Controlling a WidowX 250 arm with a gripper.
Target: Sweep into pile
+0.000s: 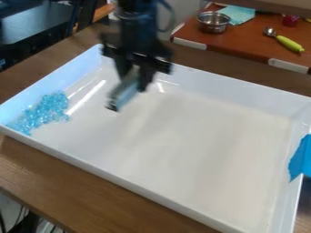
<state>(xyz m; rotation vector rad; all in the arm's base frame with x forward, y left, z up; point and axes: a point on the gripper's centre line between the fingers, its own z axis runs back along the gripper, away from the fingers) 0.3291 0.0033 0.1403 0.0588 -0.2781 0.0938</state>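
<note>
Though apart, beads point(47, 110) near end effector point(135, 78)

Tray point(231, 91) on the near table point(61, 191), beads point(45, 111) in it at the left end, tape point(301, 157) on its right wall. Gripper point(132, 82) over the tray's back-left part, tool point(124, 94) in its grip, right of the beads. Second table point(243, 47) behind: bowl point(213, 22) toward its left, cloth point(238, 14) just right of that, spoon point(285, 40) farther right and nearer the tray.
</note>
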